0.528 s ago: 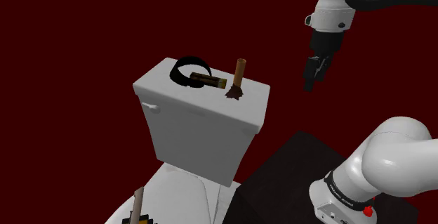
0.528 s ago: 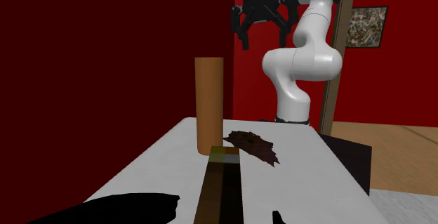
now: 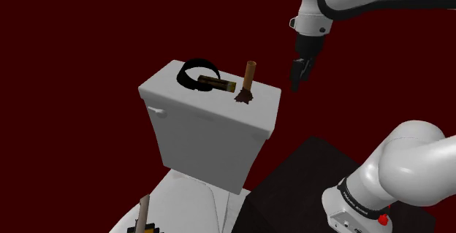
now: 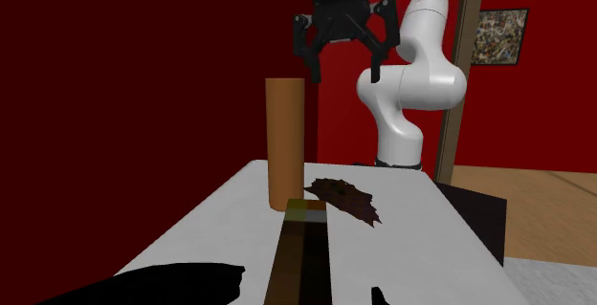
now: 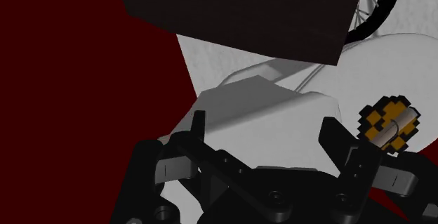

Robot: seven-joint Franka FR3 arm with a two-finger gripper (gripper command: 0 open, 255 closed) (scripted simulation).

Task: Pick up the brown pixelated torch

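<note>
Torch (image 4: pixel 301 246), brown, pixelated: flat on the toilet tank lid (image 4: pixel 421 236), nearest; upright brown cylinder (image 4: pixel 285 141) just beyond; hand (image 4: pixel 342 66) farthest, aloft, spread wide, empty; we would descend clear of the cylinder, straddling the torch's shaft.

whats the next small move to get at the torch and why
Probably shift the gripper toward the shoulder view's left, above the lid, before lowering. Its jaws are open but hang off past the lid's edge, while the torch lies flat on the lid beyond an upright cylinder.
</note>
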